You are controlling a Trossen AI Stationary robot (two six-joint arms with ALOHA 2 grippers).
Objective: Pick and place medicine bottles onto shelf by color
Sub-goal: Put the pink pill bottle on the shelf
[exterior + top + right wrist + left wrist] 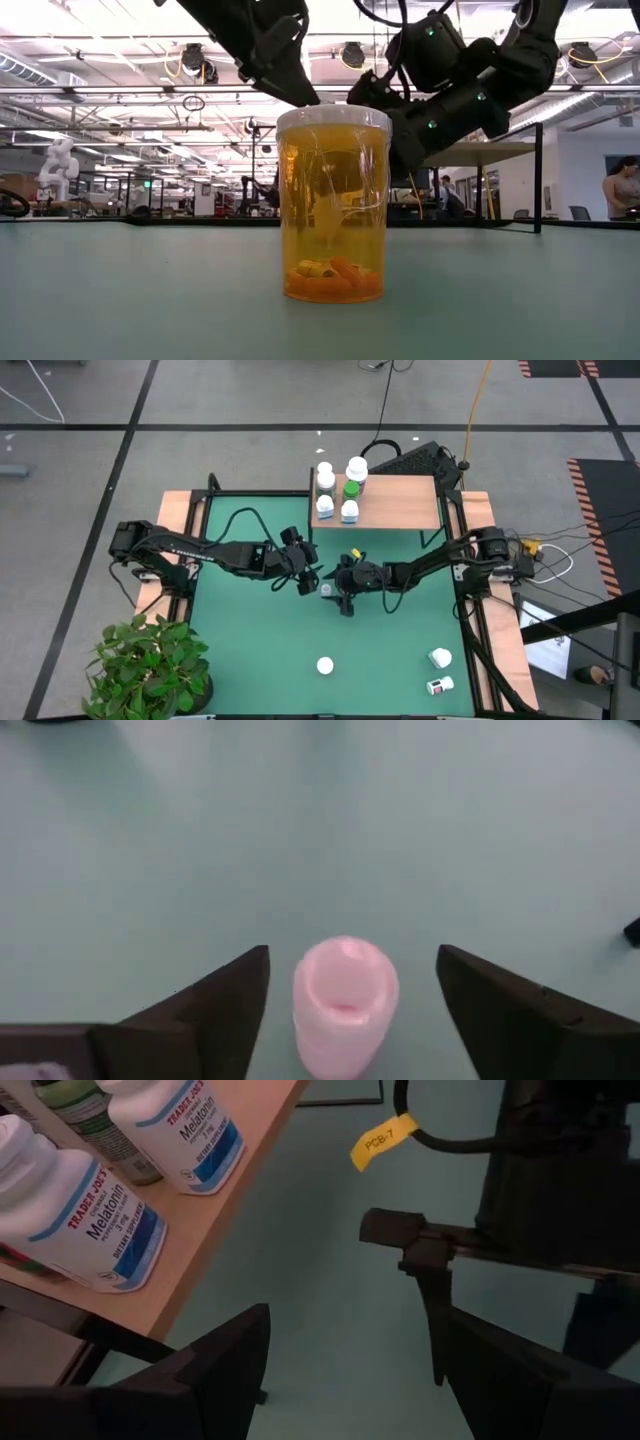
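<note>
Right gripper over a bottle on the table.
Jaws stood wide, bottle between them, untouched; left gripper open, empty.

Green worktop with wooden side rails. 1 leafy potted plant at its near left corner. Grey tiled floor carries an orange cable. Beyond, a hall with ceiling lights; 1 seated person at far right.
</note>
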